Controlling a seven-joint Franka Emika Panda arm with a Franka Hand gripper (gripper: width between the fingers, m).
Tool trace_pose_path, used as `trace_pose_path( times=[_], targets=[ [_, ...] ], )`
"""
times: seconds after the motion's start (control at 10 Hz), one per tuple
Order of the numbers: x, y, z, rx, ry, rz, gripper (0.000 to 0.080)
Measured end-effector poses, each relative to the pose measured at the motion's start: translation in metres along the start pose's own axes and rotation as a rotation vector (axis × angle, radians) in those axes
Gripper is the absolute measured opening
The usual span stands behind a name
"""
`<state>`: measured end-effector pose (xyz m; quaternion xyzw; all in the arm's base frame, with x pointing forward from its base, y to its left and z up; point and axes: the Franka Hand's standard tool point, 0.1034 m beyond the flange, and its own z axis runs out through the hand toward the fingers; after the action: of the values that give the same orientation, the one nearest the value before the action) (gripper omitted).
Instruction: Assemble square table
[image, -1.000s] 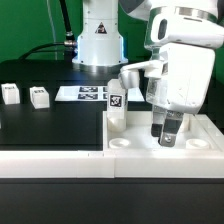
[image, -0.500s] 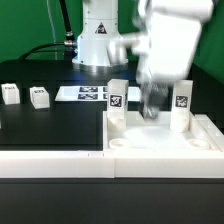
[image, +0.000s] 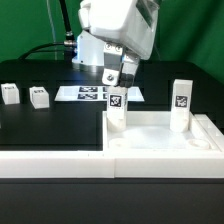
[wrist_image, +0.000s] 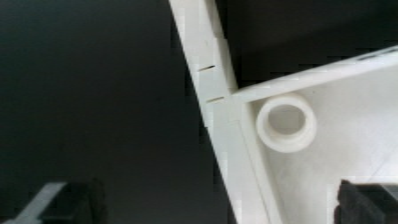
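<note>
Tool (image: 115, 78) wide open; holding, touching nothing

a: where's the top (image: 160, 142)?
b: four o'clock in the exterior view, flat, white, rim up. the wrist view shows a round corner socket (wrist_image: 285, 122).
a: legs?
b: leg one (image: 116, 108) and leg two (image: 180, 105) stand upright at its far corners, tags showing. leg three (image: 10, 93) and leg four (image: 39, 96) lie loose at nine o'clock.
</note>
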<state>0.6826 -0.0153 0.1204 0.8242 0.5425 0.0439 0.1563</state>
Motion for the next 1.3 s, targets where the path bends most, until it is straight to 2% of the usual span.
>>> trace_pose_path(
  times=[0.2,0.3,0.6,0.7,0.8,1.3],
  targets=[
    [-0.002,0.0,0.0,0.002,0.0,0.131,0.0649],
    [-0.019,-0.003,-0.004,0.018,0.001,0.177,0.0649],
    [-0.087,-0.032,-0.015,0.093,-0.012,0.366,0.0649],
    [-0.099,-0.04,-0.013,0.129,-0.036,0.497,0.0649],
    [-0.106,-0.048,-0.01,0.163,-0.068,0.589,0.0649],
    [-0.106,-0.052,-0.007,0.174,-0.082,0.616,0.0649]
  ],
)
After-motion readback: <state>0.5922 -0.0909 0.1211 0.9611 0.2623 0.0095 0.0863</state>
